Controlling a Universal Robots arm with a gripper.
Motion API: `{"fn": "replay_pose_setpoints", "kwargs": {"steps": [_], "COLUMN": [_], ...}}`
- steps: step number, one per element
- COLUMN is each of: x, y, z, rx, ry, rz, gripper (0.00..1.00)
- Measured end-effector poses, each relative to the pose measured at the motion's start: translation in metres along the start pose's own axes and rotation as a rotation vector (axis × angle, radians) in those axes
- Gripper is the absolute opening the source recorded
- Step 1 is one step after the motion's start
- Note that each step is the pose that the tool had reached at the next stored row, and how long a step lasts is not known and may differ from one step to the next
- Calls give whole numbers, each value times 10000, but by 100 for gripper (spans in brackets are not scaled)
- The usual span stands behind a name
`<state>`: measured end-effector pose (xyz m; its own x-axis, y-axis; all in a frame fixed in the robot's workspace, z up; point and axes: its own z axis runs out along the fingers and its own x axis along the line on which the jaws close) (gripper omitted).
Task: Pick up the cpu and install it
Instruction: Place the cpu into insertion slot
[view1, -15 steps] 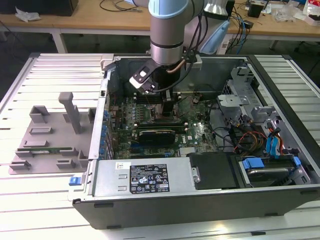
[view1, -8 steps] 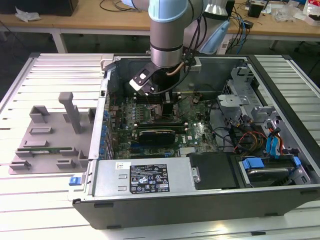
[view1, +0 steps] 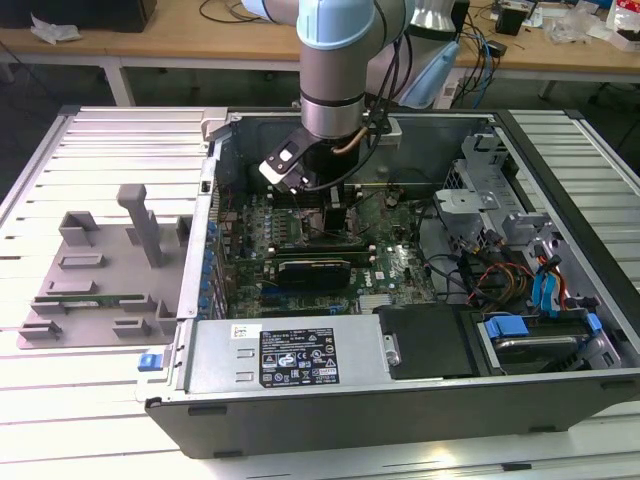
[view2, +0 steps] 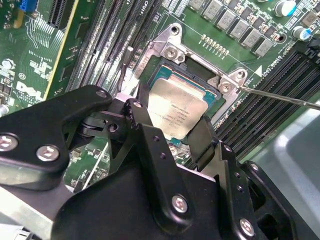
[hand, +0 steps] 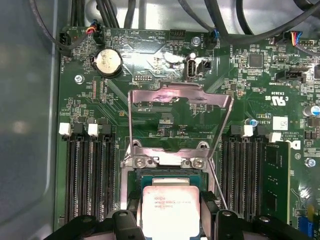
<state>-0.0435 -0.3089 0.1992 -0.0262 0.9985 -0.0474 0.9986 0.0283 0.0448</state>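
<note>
The cpu is a silvery square chip, and it hangs right over the open black socket on the green motherboard. My gripper is shut on it. One black finger presses one edge and the other finger presses the opposite edge. In the first wrist view the cpu sits between the two fingers of the gripper, just below the raised metal load plate. In the exterior view the gripper reaches down into the open computer case.
A thin metal lever sticks out beside the socket. Memory slots flank the socket, with a green memory stick in one. Cables and drive cages fill the case's right. A grey fixture tray lies outside, at the exterior view's left.
</note>
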Motion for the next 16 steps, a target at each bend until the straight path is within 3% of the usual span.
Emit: {"fn": "replay_pose_setpoints", "kwargs": {"steps": [5,16], "x": [1,2], "y": [-2,19], "z": [26,33], "rx": [0,3], "ry": [44,43], "rz": [3,137], "gripper": [55,55]}}
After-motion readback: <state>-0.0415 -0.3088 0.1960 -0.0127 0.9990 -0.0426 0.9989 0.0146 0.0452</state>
